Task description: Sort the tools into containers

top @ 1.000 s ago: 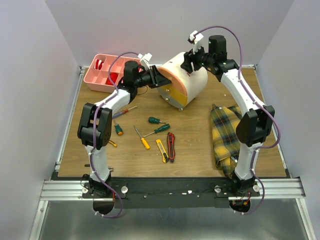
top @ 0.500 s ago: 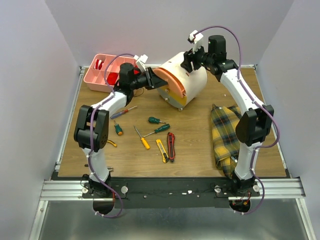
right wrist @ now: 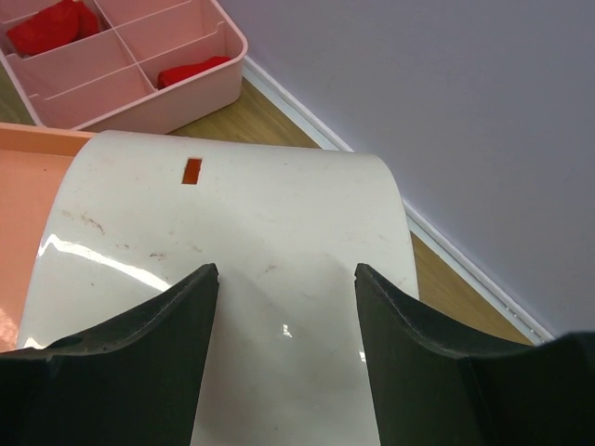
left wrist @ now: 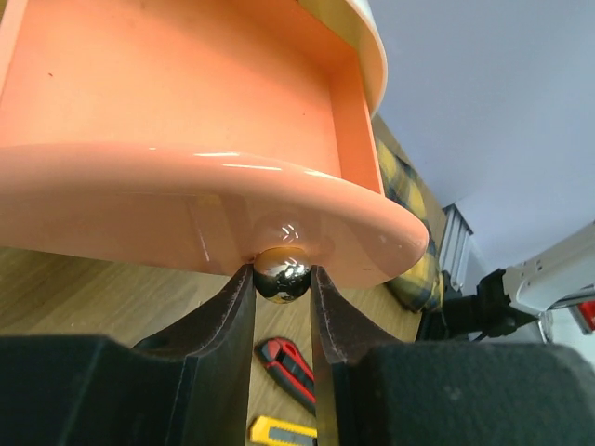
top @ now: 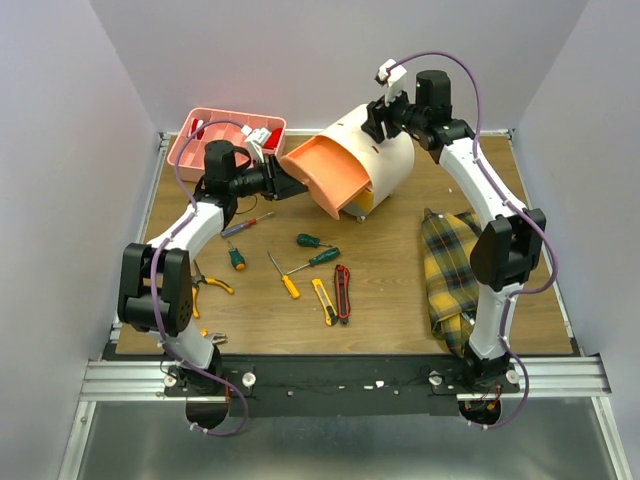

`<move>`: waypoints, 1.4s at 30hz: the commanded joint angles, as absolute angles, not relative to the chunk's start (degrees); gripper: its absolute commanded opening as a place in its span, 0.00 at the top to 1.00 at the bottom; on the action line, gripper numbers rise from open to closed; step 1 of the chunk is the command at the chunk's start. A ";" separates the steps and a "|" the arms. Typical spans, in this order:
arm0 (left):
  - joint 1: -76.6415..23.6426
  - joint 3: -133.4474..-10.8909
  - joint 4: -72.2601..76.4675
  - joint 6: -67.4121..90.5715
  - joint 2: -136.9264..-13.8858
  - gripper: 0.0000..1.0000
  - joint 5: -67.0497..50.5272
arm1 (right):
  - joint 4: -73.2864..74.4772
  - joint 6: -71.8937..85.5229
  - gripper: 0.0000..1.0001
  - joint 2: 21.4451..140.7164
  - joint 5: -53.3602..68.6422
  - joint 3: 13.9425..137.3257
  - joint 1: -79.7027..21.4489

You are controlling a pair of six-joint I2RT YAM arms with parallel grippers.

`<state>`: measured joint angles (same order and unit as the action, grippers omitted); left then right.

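The pink compartment tray [top: 183, 148] sits at the table's [top: 400, 300] back-left corner with red pieces [right wrist: 191, 71] in 3 compartments. Just right of it, the cream drawer unit [top: 388, 165] has its glossy orange drawer [top: 325, 172] pulled out, its inside bare plastic. The left gripper [left wrist: 282, 279] is pinched on the drawer's round metal knob [left wrist: 282, 268], and the right gripper [right wrist: 286, 279] rests spread wide on the unit's rounded top, with screwdrivers [top: 322, 258] and 2 utility knives [top: 342, 292] lying in front.

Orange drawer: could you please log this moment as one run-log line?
left gripper: shut on metal knob | orange drawer: open | right gripper: open, over cream drawer unit
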<state>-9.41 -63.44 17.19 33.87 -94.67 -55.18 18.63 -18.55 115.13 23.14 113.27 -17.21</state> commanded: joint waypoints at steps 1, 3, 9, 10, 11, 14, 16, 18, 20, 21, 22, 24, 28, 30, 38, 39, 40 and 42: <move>-9.05 -61.53 10.98 24.70 -91.32 0.59 -56.08 | 24.17 -20.22 0.32 119.18 20.48 111.71 -17.67; -9.05 -61.61 10.12 23.65 -90.97 0.52 -55.29 | 24.08 -20.13 0.31 119.36 20.39 112.23 -17.67; -8.53 -65.21 -4.97 12.07 -89.39 0.45 -54.14 | 23.82 -20.04 0.30 119.09 19.78 111.54 -17.67; -7.57 -65.56 -7.71 10.48 -88.86 0.45 -54.05 | 23.82 -20.21 0.30 118.92 19.78 111.36 -17.67; -7.04 -66.35 -10.78 8.28 -87.73 0.45 -54.05 | 23.64 -20.30 0.30 118.57 19.60 111.18 -17.67; -4.58 -66.53 -23.00 -1.99 -85.00 0.40 -52.74 | 23.20 -20.48 0.28 118.56 19.25 110.74 -17.67; -3.43 -66.45 -29.86 -6.39 -84.03 0.40 -50.55 | 23.20 -20.39 0.28 118.65 19.16 111.09 -17.67; -1.86 -66.88 -34.77 -7.38 -82.88 0.40 -46.59 | 23.20 -20.04 0.27 118.83 19.25 111.44 -17.67; -1.23 -65.93 -36.03 -6.25 -81.57 0.40 -42.57 | 23.12 -19.69 0.26 118.83 19.16 111.62 -17.67; -1.14 -65.31 -35.86 -5.63 -80.87 0.40 -41.23 | 23.03 -19.51 0.25 118.65 19.25 111.71 -17.67; -1.06 -64.61 -35.42 -5.02 -80.16 0.41 -39.74 | 23.03 -19.51 0.25 118.65 19.25 111.62 -17.67; -1.05 -62.94 -34.11 -2.21 -78.58 0.41 -34.14 | 22.94 -19.51 0.23 118.48 18.99 111.62 -17.67; -0.44 -62.75 -36.03 2.89 -78.40 0.39 -21.38 | 22.68 -19.16 0.20 116.81 18.46 111.53 -17.67; 0.86 -63.37 -38.57 4.30 -79.71 0.38 -17.16 | 22.76 -18.99 0.19 116.02 18.19 111.10 -17.67; 2.11 -56.96 -37.36 13.62 -79.02 0.37 -12.12 | 23.73 -18.99 0.15 112.15 18.37 110.47 -17.40; 2.02 -55.91 -35.61 14.06 -78.93 0.37 -12.30 | 25.56 -18.64 0.15 112.93 18.02 111.52 -17.40; 2.20 -55.64 -34.73 14.06 -79.10 0.37 -12.48 | 25.92 -17.50 0.15 113.20 18.45 112.40 -16.88; 2.37 -57.03 -34.98 10.56 -80.68 0.36 -10.47 | 25.49 -15.30 0.15 112.94 18.72 112.85 -16.53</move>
